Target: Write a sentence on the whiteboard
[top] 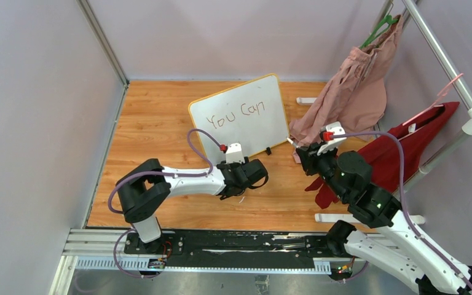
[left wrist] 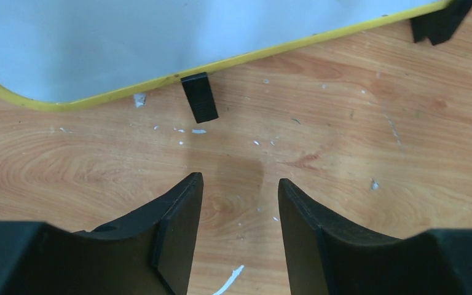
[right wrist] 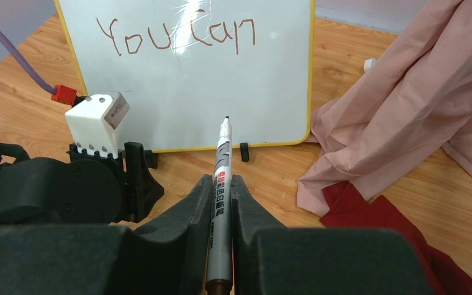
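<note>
The whiteboard (top: 241, 117) with a yellow frame stands tilted on the wooden floor, on small black feet (left wrist: 199, 97). It also shows in the right wrist view (right wrist: 221, 74) and the left wrist view (left wrist: 98, 43). The sentence (right wrist: 175, 35) reads "You Can" in reddish-brown on one line. My right gripper (right wrist: 221, 184) is shut on a grey marker (right wrist: 220, 184). Its tip points at the board's lower part, a little short of it. My left gripper (left wrist: 239, 184) is open and empty, low over the floor just before the board's lower edge.
A pink garment (top: 350, 92) on a green hanger and a red garment (top: 405, 150) hang from a rail at the right, close to the board's right edge. The left arm's wrist (right wrist: 67, 184) sits just left of the marker. Grey walls enclose the floor.
</note>
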Controlling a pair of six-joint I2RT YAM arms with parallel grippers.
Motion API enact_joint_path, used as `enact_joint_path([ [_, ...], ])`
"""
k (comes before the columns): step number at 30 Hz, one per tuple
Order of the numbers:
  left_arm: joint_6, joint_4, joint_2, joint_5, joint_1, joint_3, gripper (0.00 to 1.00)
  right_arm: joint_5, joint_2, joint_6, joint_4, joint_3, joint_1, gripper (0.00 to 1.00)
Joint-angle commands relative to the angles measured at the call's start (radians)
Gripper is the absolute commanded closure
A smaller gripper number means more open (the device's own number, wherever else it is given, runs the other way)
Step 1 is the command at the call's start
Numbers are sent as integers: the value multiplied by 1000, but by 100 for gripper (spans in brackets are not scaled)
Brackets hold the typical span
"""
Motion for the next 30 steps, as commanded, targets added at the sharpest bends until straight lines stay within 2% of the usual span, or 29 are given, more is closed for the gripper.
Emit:
enact_joint_path([
  [1,-99,-57,37,-108,-4,32,47,-17,8,-13,0,40,13,100],
  [6,-63,-45,69,-202,-4,37,42,-23,18,-15,16,33,13,100],
  [11,-4,30,73,-245,3,2,41,-27,26,-15,28,26,13,100],
  [16,60,120,80,-250,13,-24,44,-29,26,-16,37,13,13,100],
  [30,78,160,123,-245,52,-39,56,-31,44,-23,51,8,13,100],
])
